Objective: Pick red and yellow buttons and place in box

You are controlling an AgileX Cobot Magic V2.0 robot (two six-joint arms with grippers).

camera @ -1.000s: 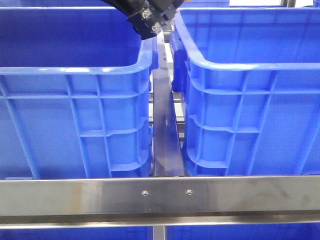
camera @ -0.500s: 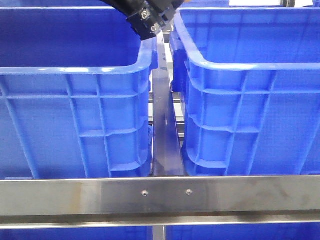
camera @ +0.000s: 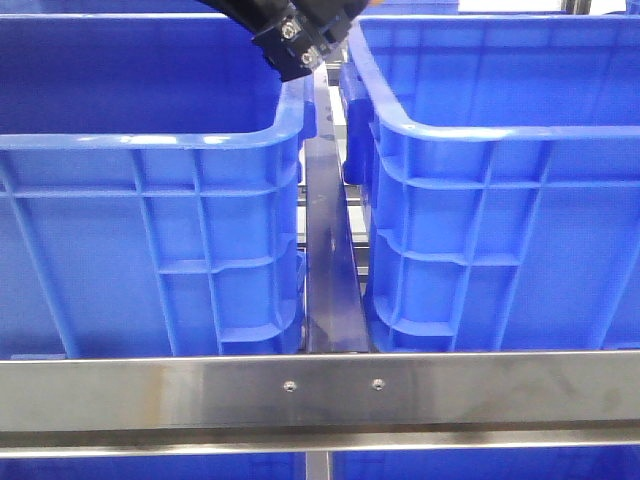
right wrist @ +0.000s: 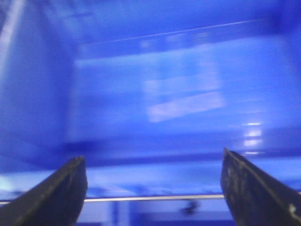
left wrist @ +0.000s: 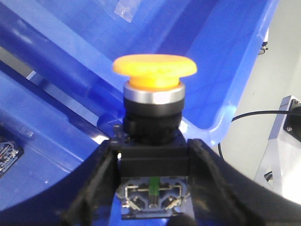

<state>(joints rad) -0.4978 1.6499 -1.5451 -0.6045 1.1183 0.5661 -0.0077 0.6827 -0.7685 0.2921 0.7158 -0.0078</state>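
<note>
My left gripper (left wrist: 153,160) is shut on the black body of a push button with a yellow mushroom cap (left wrist: 154,68) and a silver collar, held upright. Behind it runs a blue box's rolled rim (left wrist: 221,127), with another blue wall (left wrist: 42,155) beside it. In the front view two blue boxes stand side by side, left (camera: 150,140) and right (camera: 480,130). A black arm part (camera: 295,40) shows above the gap between them. My right gripper (right wrist: 153,157) is open and empty, facing a blurred blue box wall (right wrist: 155,94). No red button shows.
A steel rail (camera: 320,390) crosses in front of the boxes and a steel bar (camera: 328,260) runs back between them. In the left wrist view a white unit (left wrist: 287,141) with a black cable (left wrist: 254,113) stands beyond the box rim.
The black arm part at the top of the front view has not visibly moved. The boxes have not moved.
</note>
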